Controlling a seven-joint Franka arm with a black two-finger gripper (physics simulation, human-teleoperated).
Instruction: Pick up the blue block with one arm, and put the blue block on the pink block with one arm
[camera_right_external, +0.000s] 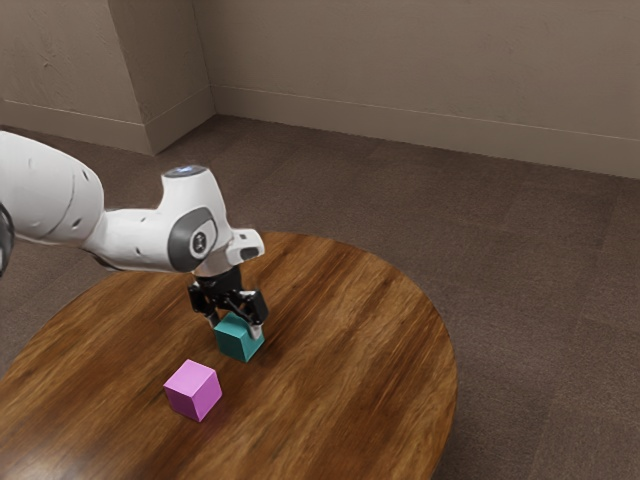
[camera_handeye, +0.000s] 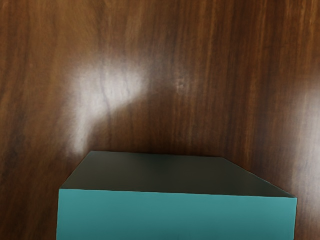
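Gripper (camera_right_external: 237, 320) down over blue block (camera_right_external: 240, 337), fingers (camera_right_external: 258, 326) pressed to two opposite sides: clenched on block. Block at mid-table (camera_right_external: 380, 330), low, at or barely above wood; cannot tell if lifted. Wrist view: block (camera_handeye: 177, 215) right under hand, bare wood beyond. Pink block (camera_right_external: 193, 390) near, toward exterior view's left and closer to camera, apart from blue one. Step judged: grasp made, lift due. Next: raise clear of pink block's top, carry over it, lower squarely, then release.
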